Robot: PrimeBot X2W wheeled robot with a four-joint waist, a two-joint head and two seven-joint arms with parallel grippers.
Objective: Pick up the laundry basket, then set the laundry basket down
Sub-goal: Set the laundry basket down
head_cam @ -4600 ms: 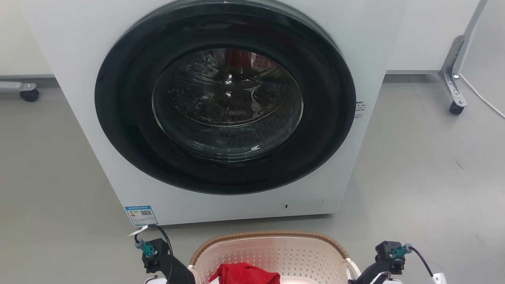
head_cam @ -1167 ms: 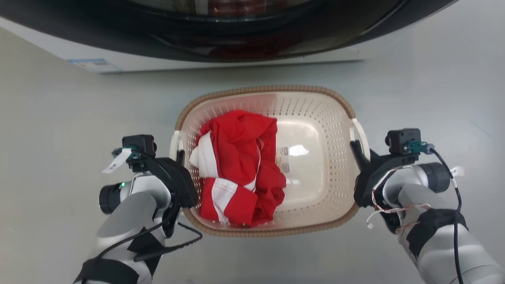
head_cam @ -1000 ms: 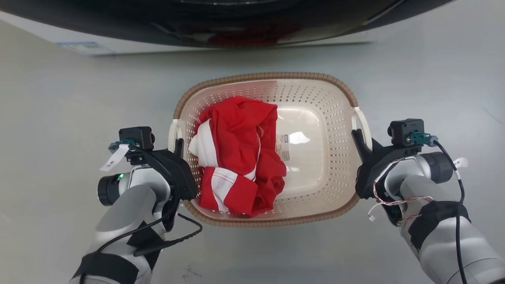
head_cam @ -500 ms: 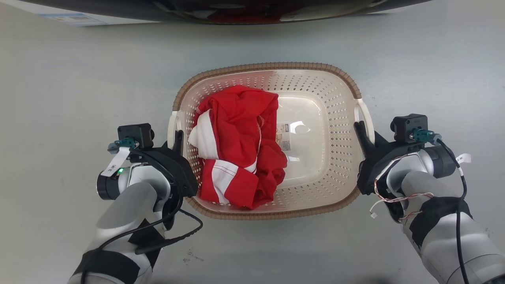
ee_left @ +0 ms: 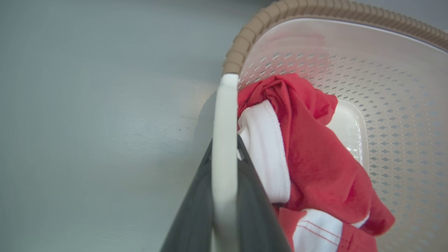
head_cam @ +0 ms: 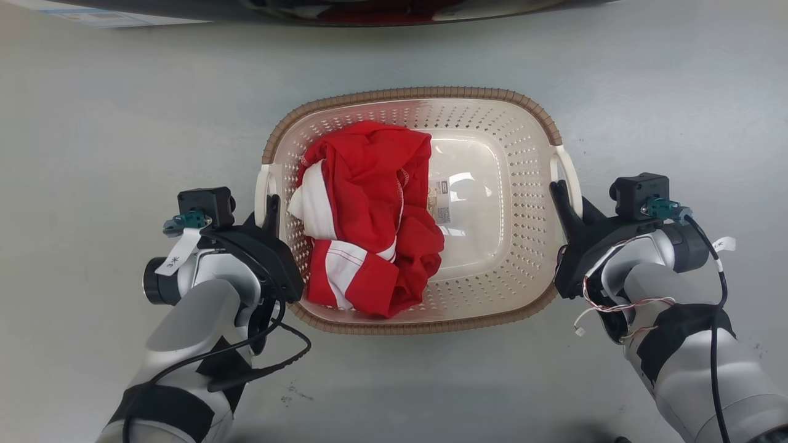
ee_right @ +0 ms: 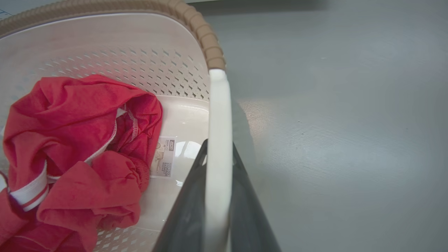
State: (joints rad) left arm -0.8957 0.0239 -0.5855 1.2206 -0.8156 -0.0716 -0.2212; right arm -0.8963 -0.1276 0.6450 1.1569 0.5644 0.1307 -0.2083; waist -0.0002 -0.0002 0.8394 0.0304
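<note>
While both arms flank it, the cream-white rounded-rectangular plastic laundry basket (head_cam: 523,184) with perforated walls and a brown woven-look rim sits over the grey floor (head_cam: 111,123), near a dark-fronted appliance (head_cam: 277,5) at the far edge of the head view; whether its base touches the floor cannot be told. The left gripper (head_cam: 266,204) is at the white left handle (head_cam: 260,191), and the left wrist view shows its two dark fingers (ee_left: 192,217) pinching that handle from either side. The right gripper (head_cam: 561,192) is at the white right handle (head_cam: 569,178); the right wrist view shows its fingers (ee_right: 250,217) likewise pinching the handle between them. Inside the basket, a crumpled red garment with white bands (head_cam: 369,209) fills the left half. A small printed label (head_cam: 441,206) lies on the basket's bottom, just beside the garment.
</note>
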